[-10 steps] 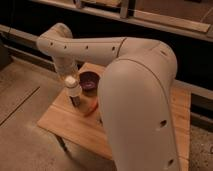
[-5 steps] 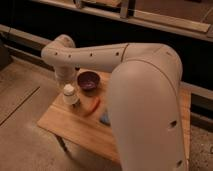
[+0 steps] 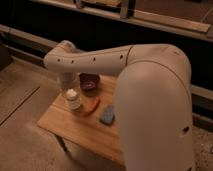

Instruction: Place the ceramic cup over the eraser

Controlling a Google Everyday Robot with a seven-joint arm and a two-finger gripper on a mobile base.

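I see the gripper [image 3: 66, 80] hanging below the arm's [image 3: 95, 59] bent elbow, over the far left part of the table [image 3: 75, 130]; I cannot tell its state. I cannot make out the cup standing apart from it on the wood. I cannot make out the eraser; it may be hidden. At 3 o'clock from the gripper sits the dark bowl [image 3: 89, 82]. An orange stick [image 3: 92, 105] lies just below the bowl, and a blue pad [image 3: 107, 116] lies farther out at 4 o'clock.
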